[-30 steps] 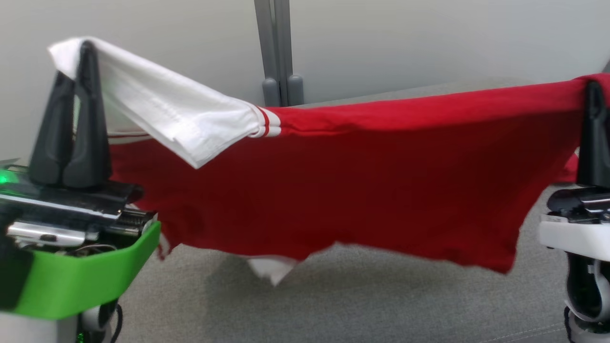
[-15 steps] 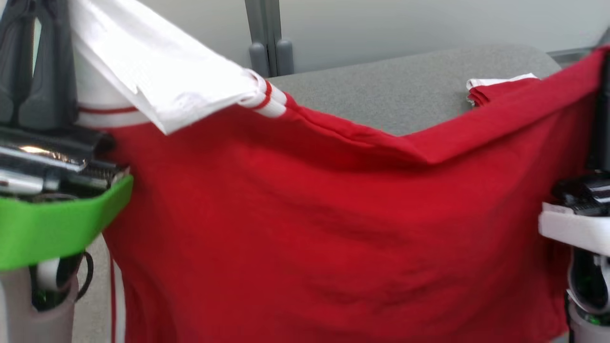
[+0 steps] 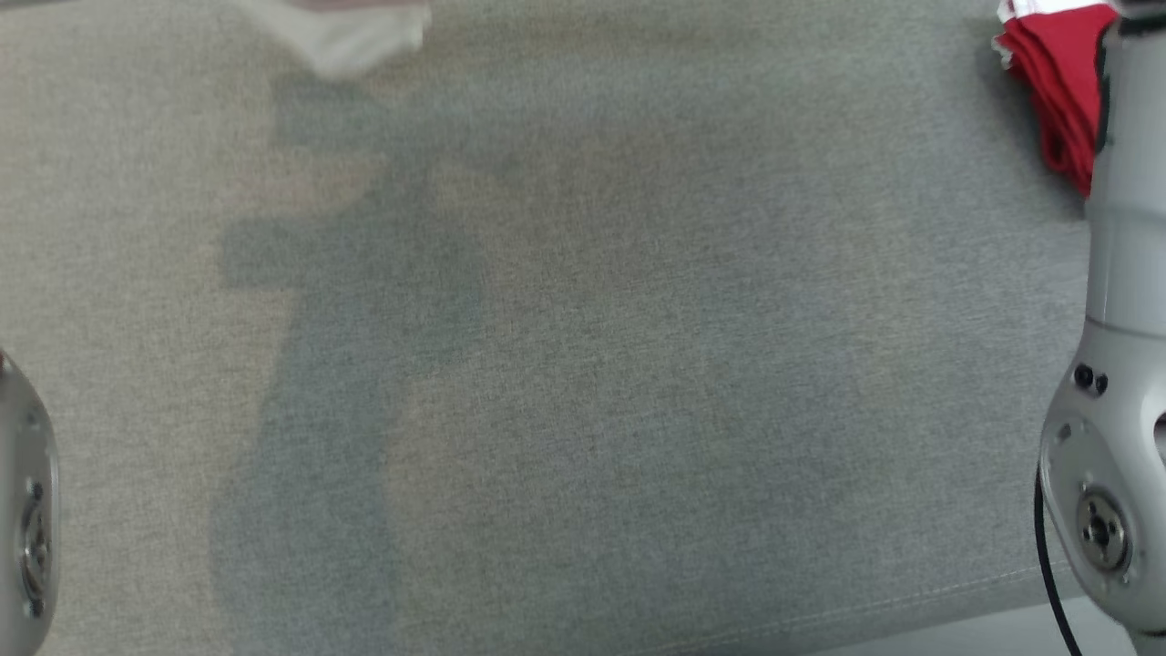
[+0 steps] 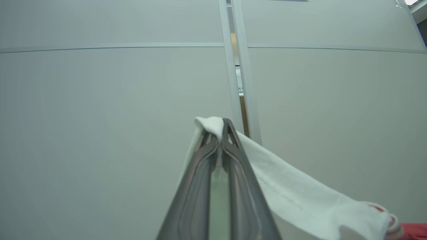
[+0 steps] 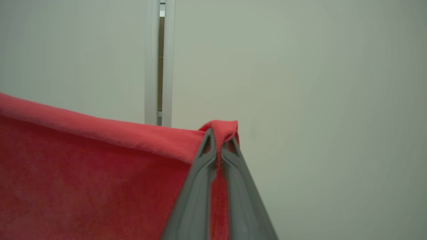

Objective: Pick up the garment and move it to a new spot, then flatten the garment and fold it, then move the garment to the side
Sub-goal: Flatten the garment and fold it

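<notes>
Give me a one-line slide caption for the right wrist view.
Right gripper shut on a bunched edge of the red garment, cloth spreading over the view's lower left, pale partition wall behind.

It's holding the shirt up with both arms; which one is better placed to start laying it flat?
Probably right: the right gripper pinches the garment by its red top edge, cloth hanging flat below; the left gripper grips just a white sleeve.

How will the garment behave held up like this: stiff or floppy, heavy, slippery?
Probably floppy: the garment drapes loosely from the right gripper. Likely light: the left gripper carries its white end by a small pinched fold.
</notes>
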### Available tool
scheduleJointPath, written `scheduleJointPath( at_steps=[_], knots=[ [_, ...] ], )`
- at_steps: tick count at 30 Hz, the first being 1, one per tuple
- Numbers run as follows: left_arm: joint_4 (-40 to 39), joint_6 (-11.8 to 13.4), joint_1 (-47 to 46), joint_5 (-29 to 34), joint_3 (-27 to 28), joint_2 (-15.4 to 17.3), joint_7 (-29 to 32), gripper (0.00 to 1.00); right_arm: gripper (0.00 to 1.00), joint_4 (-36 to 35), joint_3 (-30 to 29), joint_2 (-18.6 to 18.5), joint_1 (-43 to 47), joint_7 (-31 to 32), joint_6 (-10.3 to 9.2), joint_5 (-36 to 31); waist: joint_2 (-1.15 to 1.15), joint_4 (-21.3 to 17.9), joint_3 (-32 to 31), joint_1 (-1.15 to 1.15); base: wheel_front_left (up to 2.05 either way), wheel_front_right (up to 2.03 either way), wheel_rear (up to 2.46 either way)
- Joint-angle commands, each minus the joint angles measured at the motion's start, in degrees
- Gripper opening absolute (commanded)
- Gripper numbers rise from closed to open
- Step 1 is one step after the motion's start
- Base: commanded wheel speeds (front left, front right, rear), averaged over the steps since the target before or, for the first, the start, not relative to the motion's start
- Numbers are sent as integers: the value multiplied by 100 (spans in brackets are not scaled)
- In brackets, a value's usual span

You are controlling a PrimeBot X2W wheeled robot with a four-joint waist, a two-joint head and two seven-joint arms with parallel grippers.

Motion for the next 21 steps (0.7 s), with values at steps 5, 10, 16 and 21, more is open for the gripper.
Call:
scheduleJointPath(
  at_steps=[5,10,16,21],
  knots=[
    [924,62,-584,21,-30,-234,-574,0,0,1325,-290,120,-1002,-476,-5,-562,0,389,1480,0,0,0,0],
    [1406,-100,0,-133,-16,-359,-1070,0,0,2270,-440,161,-925,-1107,-5,-743,0,483,2004,0,0,0,0],
    [1092,-297,1148,-497,226,-570,-1302,0,0,2776,-244,165,-531,-1369,-5,-457,0,489,2216,0,0,0,0],
    [359,-404,2153,-633,426,-645,-1312,0,0,2176,-70,164,86,-1368,-4,-2,0,456,2141,0,0,0,0]
  ],
)
